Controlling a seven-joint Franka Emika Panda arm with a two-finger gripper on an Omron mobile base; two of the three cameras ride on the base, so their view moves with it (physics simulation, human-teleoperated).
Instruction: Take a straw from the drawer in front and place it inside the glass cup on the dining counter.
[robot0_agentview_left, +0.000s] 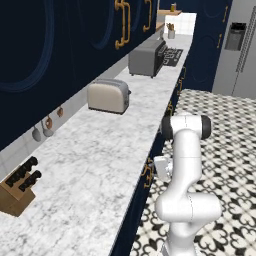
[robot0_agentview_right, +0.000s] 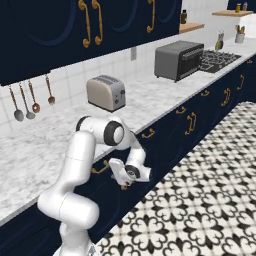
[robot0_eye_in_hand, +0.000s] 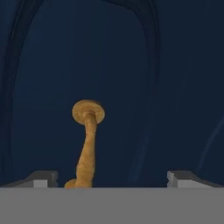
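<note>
Close in, the gripper stands spread wide and grasps nothing; in the hand view its two fingertips rise at seven and five o'clock, with the drawer's brass handle between them, nearer the seven o'clock tip, curving up to its round mount on the navy drawer front. From the right base view the gripper sits low against the cabinet face, just under the marble wall counter edge. Farther along that counter stands a toaster at twelve o'clock, and beyond it, toward one o'clock, a grey toaster oven.
</note>
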